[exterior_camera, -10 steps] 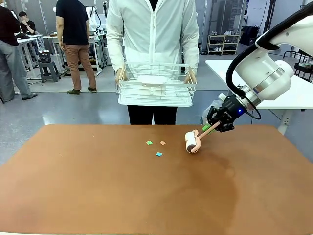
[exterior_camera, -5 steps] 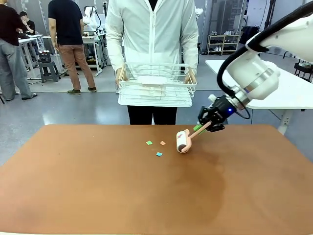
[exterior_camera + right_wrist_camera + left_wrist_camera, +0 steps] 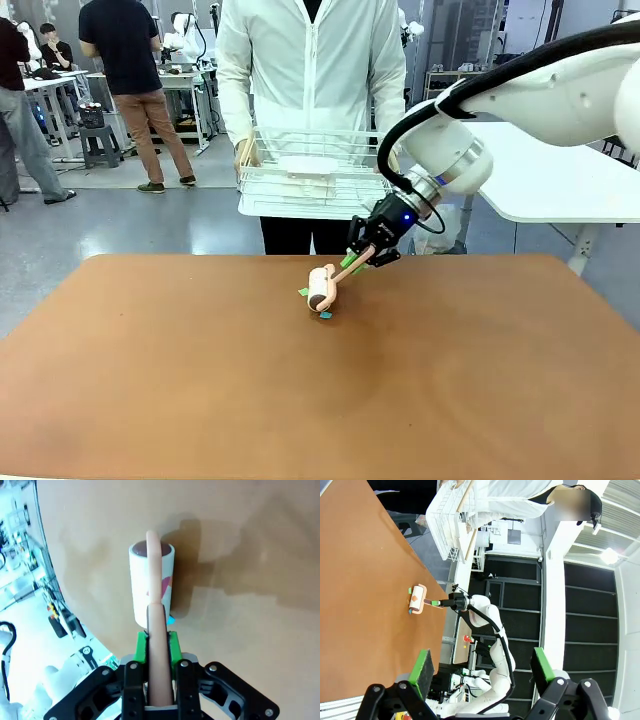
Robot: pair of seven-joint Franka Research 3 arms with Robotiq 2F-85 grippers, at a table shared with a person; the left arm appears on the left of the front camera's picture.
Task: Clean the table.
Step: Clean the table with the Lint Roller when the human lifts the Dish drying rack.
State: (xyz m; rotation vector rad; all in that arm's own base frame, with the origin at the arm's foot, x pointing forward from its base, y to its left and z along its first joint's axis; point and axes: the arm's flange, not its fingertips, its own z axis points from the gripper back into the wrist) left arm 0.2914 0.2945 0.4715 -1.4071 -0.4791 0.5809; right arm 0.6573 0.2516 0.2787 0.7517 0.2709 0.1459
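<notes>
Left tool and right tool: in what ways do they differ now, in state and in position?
The right tool is shut on the pink handle of the lint roller; the left tool is open and holds nothing. The right tool has the roller down on the table; the left tool is far from the roller, which looks small in its view. Both are black with green pads.

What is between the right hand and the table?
A lint roller: the right hand grips its pink handle, and its white roll rests on the table beside small coloured scraps, as the front view shows.
</notes>
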